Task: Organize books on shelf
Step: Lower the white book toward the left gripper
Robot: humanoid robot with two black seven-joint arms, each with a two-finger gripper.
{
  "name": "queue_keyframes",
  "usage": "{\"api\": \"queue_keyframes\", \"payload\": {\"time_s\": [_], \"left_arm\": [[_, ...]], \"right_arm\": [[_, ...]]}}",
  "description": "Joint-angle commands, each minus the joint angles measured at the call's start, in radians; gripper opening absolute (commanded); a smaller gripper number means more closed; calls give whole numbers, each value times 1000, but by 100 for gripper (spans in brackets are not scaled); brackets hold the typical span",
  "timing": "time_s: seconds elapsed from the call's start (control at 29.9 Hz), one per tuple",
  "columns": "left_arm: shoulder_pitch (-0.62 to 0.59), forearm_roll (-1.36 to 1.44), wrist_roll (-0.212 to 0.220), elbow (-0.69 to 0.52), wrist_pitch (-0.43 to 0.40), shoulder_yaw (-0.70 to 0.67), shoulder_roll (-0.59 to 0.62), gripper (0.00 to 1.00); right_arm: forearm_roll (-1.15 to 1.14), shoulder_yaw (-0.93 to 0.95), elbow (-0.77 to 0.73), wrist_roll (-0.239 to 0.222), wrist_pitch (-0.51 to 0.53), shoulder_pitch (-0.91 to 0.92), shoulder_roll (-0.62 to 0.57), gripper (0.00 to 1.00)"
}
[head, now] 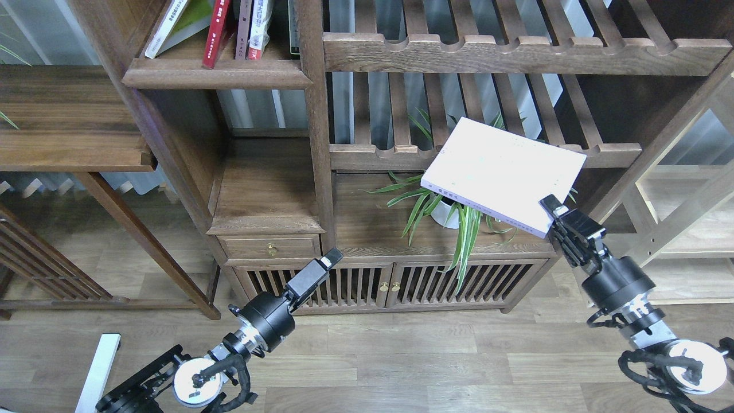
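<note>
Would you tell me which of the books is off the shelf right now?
The pale white-lavender book, gripped at its corner by the right gripper; the other books lean on the upper-left shelf.

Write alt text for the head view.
The right gripper holds a pale book by its corner, in front of a potted plant in a wooden bookcase. The left gripper is empty.

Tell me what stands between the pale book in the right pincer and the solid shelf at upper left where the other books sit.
The right pincer holds the pale book over the plant. Toward the shelf stands the bookcase's upright post, so the book must pass in front of it. The left pincer hangs lower, out of the way.
</note>
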Motion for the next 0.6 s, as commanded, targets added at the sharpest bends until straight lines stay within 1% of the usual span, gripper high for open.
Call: {"api": "queue_keyframes", "payload": {"time_s": [0.0, 0.1, 0.17, 0.3, 0.4, 0.47, 0.57], "left_arm": [[-1, -40, 0, -12, 0, 10, 0, 98], [-3, -63, -2, -12, 0, 33, 0, 98], [-5, -106, -11, -17, 0, 59, 0, 98], [-31, -218, -17, -45, 0, 95, 0, 98], [-60, -236, -22, -48, 0, 96, 0, 98], [-89, -241, -43, -48, 0, 98, 0, 98], [-138, -252, -97, -45, 0, 98, 0, 98]], "right_arm": [[-5, -22, 0, 0, 0, 36, 25, 0], [-13, -62, -2, 0, 0, 80, 36, 0], [-19, -82, -2, 0, 0, 104, 48, 0], [-31, -101, -2, 0, 0, 113, 92, 0], [-51, -104, -2, -2, 0, 110, 132, 0], [-68, -105, -2, -2, 0, 104, 151, 0], [-73, -122, -3, -2, 0, 107, 160, 0]]}}
